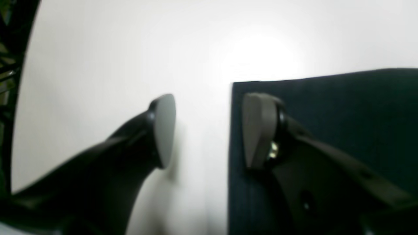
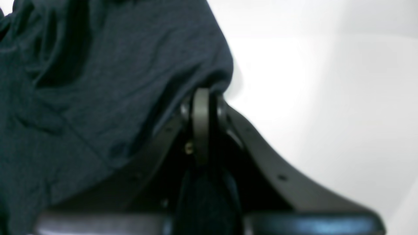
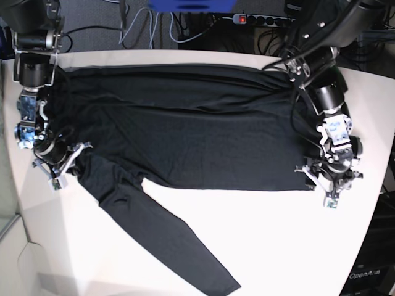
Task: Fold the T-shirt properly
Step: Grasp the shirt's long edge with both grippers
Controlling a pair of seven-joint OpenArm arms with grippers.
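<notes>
One shirt, black, lies spread across the white table. Its body runs from 9 to 3 o'clock over the far half of the surface. A single long sleeve trails from the 8 o'clock area down toward 6 o'clock, ending near the front edge.

Right gripper: sits at the 9 o'clock edge of the shirt in the base view. Its wrist view shows the jaws pressed flat together with cloth bunched and lifted at the tips; a fold of dark fabric passes between them. Pinching the shirt.

Left gripper: sits at the shirt's corner near 4 o'clock in the base view. Its wrist view shows the jaws standing wide apart. One finger is over bare table, the other over the cloth, with the shirt's straight edge running between them. Nothing is gripped. Contact with the fabric cannot be confirmed from the blurred view.

Fabric condition: folds and creases across the body at the far side; the corner by the left gripper lies flat and square.

A power strip and cables lie beyond the table at 12 o'clock.
</notes>
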